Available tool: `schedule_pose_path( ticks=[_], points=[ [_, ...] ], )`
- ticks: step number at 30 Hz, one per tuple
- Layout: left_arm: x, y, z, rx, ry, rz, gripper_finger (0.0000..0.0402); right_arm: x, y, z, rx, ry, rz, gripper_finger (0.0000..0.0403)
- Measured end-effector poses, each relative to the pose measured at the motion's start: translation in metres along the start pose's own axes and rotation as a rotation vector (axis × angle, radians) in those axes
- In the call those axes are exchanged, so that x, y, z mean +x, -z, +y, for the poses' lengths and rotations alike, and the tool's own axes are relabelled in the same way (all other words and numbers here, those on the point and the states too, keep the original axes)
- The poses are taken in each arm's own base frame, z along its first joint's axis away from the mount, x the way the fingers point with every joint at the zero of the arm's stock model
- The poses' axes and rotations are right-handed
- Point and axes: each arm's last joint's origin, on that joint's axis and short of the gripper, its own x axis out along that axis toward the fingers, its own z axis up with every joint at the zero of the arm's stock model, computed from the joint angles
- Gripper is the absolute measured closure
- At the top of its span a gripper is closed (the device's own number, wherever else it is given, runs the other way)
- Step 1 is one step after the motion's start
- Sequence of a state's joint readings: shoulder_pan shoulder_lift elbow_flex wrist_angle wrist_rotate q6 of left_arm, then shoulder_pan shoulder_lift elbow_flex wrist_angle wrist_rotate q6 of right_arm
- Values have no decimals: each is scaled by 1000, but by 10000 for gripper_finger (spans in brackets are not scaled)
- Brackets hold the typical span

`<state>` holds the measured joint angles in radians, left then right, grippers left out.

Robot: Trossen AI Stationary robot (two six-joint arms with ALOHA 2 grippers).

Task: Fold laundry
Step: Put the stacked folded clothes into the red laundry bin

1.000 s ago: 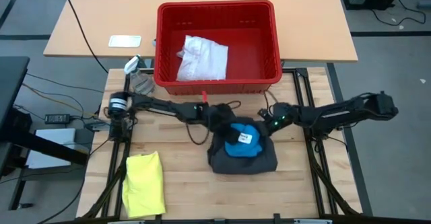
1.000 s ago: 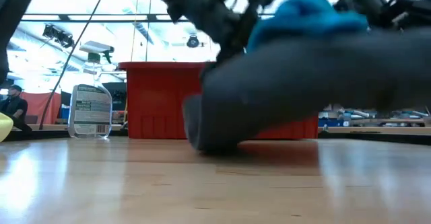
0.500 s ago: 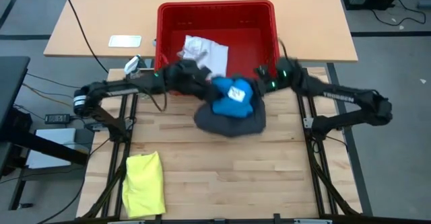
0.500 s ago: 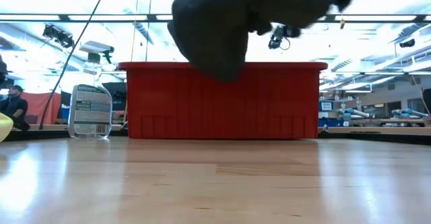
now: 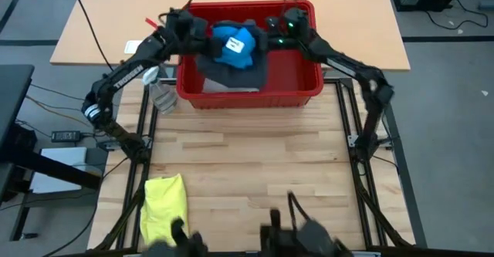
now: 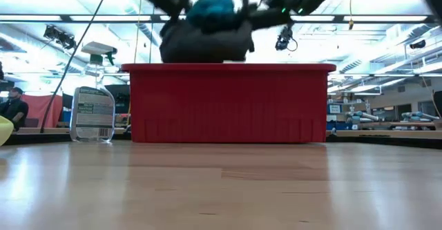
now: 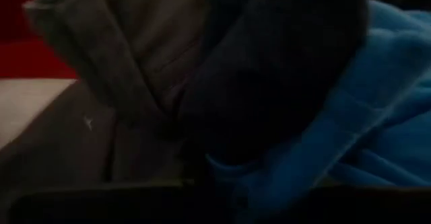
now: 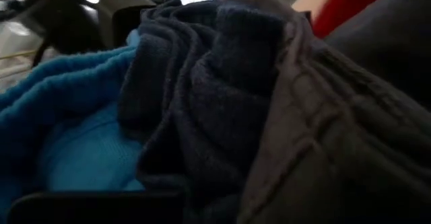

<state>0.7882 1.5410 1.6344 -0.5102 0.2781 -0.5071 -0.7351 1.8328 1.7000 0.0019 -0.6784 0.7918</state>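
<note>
Red basket (image 5: 309,72) fills upper centre of the high view; both arms reach in from either side, carrying a stacked bundle over it. Grey shorts (image 5: 235,70) hang lowest, bright blue piece (image 5: 234,44) rides on top, navy piece (image 8: 202,109) is sandwiched between. Left gripper (image 5: 194,35) is upper left of the bundle, right gripper (image 5: 272,35) upper right. Each is pinched nearly closed on an edge of the stack, cloth bunched right against the fingers.

To do it well, imo: lower both ends level and together so the stack doesn't tip, keep the hanging shorts hem inside the rim, and let go only once the weight rests on the floor of the basket.

Low view shows the bundle (image 6: 206,33) sitting just above the rim, top centre; the overhead can't give that height. Only the overhead shows the whole yellow shirt (image 5: 164,211), lower left on the table, well apart. Wrist views alone separate the navy layer. Spray bottle (image 6: 92,106) stands left of the basket.
</note>
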Motion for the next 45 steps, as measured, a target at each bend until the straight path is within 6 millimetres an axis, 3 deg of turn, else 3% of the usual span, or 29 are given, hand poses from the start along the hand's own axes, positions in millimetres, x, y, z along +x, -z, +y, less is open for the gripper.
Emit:
schedule_pose_path(
  ticks=[5,13,17,21,25,31,35,40,45],
  points=[
    [36,0,70,-5,-172,104,320,27,-9,-73,61,116,33,306],
    [117,34,164,-110,-287,271,315,48,20,-181,183,315,71,302],
    [128,46,184,-150,-325,325,235,40,23,-201,286,374,78,193],
    [124,43,192,-146,-337,321,164,25,15,-197,331,528,16,95],
    [114,28,193,-145,-317,288,129,8,-1,-173,258,672,-80,69],
    [95,-8,178,-108,-259,226,122,-11,-25,-123,-42,776,-183,94],
    [80,-33,160,-3,-237,210,121,-20,-32,-94,-191,737,-158,114],
    [65,-54,139,131,-283,170,121,-17,-19,-85,-203,514,72,139],
    [61,-59,132,150,-236,175,121,9,15,-95,-208,301,334,175]
  ],
)
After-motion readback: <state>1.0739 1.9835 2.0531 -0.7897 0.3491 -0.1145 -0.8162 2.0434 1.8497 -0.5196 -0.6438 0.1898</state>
